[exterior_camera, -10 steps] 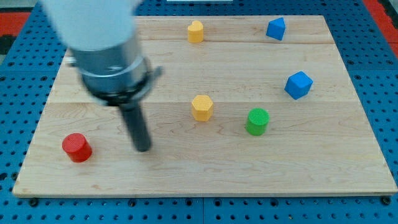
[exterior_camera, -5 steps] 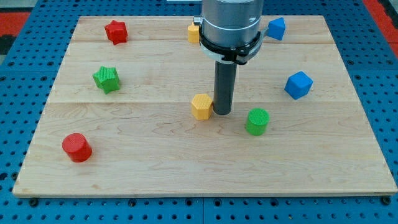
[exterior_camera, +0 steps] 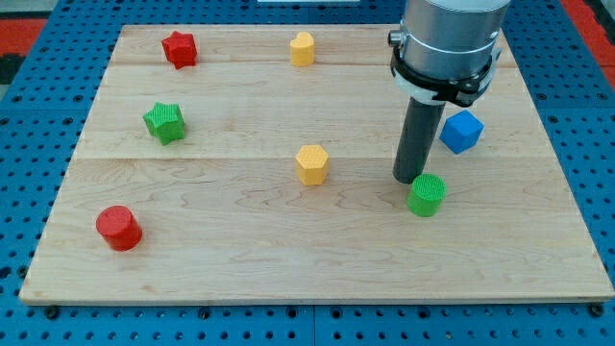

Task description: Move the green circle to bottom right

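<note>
The green circle (exterior_camera: 426,195) is a short green cylinder on the wooden board (exterior_camera: 240,259), right of centre. My tip (exterior_camera: 410,179) stands just up and left of it, touching or almost touching its edge. The dark rod rises to the grey arm body at the view's top right.
A yellow hexagon (exterior_camera: 312,164) lies at the centre. A blue block (exterior_camera: 461,131) sits right of the rod. A second yellow block (exterior_camera: 303,47) and a red star (exterior_camera: 179,48) are near the top. A green star (exterior_camera: 165,122) and a red cylinder (exterior_camera: 119,228) are at the left.
My tip has swept from the left to the right, past the yellow hexagon, to the green circle. The green circle has shifted right and slightly down.
</note>
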You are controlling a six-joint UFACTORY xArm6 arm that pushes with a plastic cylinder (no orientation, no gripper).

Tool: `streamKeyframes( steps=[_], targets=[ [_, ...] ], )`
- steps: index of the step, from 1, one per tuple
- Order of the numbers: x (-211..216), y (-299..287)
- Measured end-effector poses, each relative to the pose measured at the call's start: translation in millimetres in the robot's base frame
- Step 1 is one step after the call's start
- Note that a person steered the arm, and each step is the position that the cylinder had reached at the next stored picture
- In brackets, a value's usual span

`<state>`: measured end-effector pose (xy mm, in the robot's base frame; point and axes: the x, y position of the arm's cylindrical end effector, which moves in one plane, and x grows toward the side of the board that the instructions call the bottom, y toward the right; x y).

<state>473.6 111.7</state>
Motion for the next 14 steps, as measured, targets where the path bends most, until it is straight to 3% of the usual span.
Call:
streamKeyframes(
  steps=[5, 11, 14],
  targets=[
    [18.8, 5.8],
    [71.2, 24.6],
    [97.0, 3.5]
  ],
)
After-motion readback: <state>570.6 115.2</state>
